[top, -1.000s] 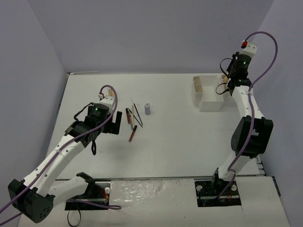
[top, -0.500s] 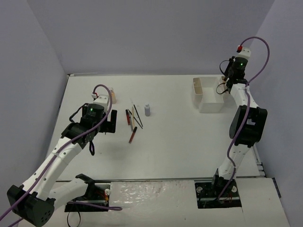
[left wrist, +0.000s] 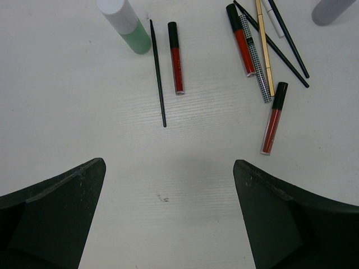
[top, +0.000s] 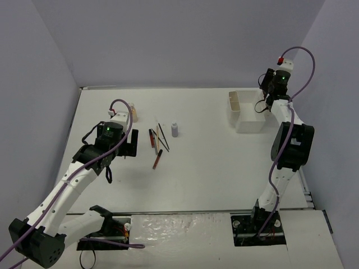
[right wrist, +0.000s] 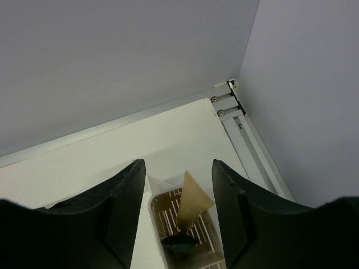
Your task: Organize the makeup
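Left pincer [left wrist: 168,224] is spread wide with nothing in it, hanging well above the worktop [left wrist: 185,168]. Working out from it in the wrist view:

- At 12 o'clock there's a thin black pencil [left wrist: 158,73]. Right beside it is a red tube [left wrist: 176,59] with a black cap, not touching it.
- At 11 o'clock is a green bottle [left wrist: 130,31] with a white cap, just beside the pencil's far tip.
- At 1 o'clock a second red tube [left wrist: 272,120] lies on its own.
- Past that is a messy pile: a third red tube [left wrist: 241,42], a checkered stick [left wrist: 257,64], a gold pencil [left wrist: 265,47] and black pencils [left wrist: 293,47], all lying across or against each other.
- The grey-purple bottle [left wrist: 335,10] just peeks in at the 2 o'clock corner.

In the top view there's also an amber bottle [top: 133,112] at 12 o'clock from that pincer.

Right pincer [right wrist: 176,218] is way off at the worktop's 2 o'clock corner, up over the white box [top: 249,119]. Its jaws are partway apart. The tan flat stick [right wrist: 193,199] shows in the gap below them, leaning tilted in one of the box compartments. It looks loose to me, though I can't tell for sure whether it brushes the right finger. Something small and dark sits under it in the same compartment, too blurry to name.
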